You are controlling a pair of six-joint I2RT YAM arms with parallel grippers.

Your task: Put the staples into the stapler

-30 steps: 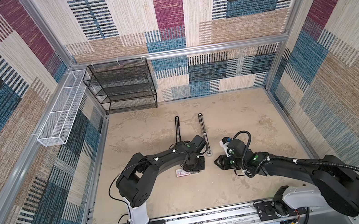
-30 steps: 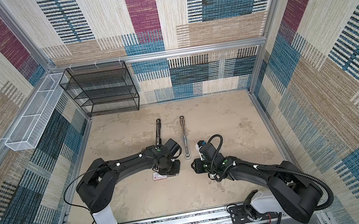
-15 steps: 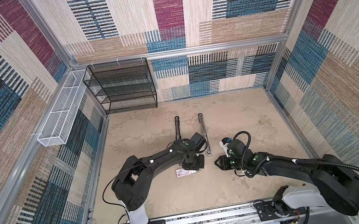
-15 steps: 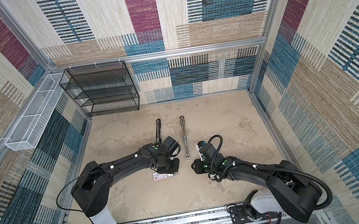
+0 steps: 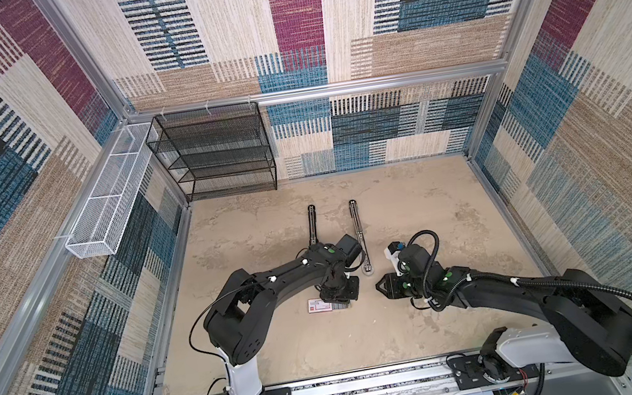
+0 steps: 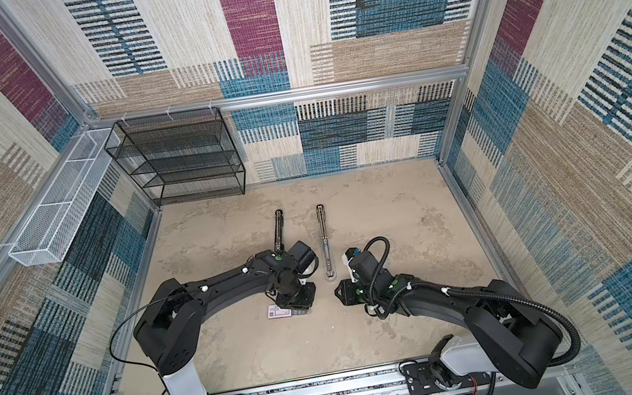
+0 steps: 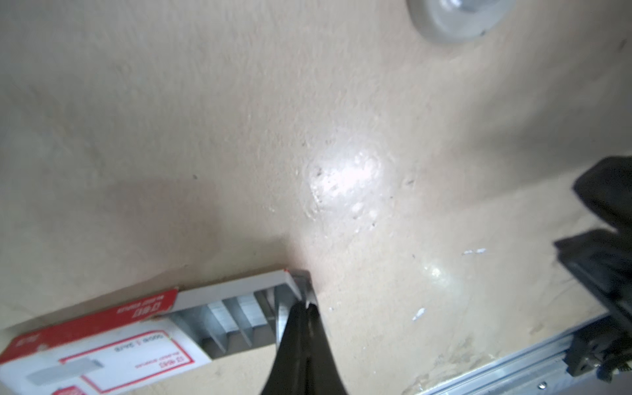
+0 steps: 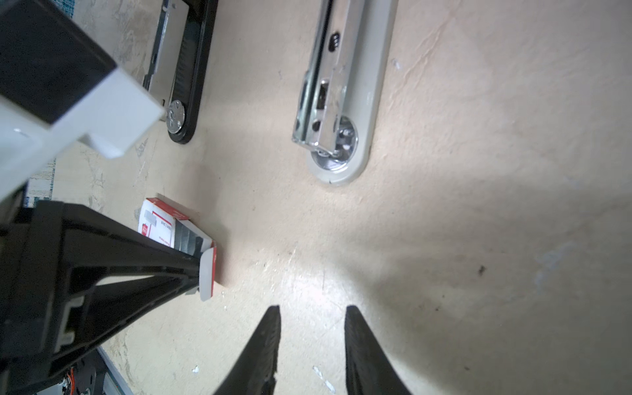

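The staples [image 7: 236, 318] are grey strips in a white and red box [image 5: 323, 304] whose tray is pulled partly out. My left gripper [image 7: 306, 302] is shut, its tips pinching the upright end flap [image 8: 207, 273] of that tray. The stapler [image 5: 359, 234] lies just behind the box, a long grey piece with its chrome staple channel [image 8: 325, 85] facing up. A long black stapler piece [image 5: 312, 224] lies parallel to it on the left. To the right of the box, my right gripper [image 8: 313, 307] hovers low over bare table, open and empty.
A black wire shelf [image 5: 211, 154] stands at the back left corner. A white wire basket [image 5: 104, 199] hangs on the left wall. An aluminium rail [image 5: 333, 389] runs along the table's front edge. Patterned walls close in three sides.
The left arm's elbow has shifted slightly toward the back right while its gripper stays at the box. The right arm has moved slightly to the left.
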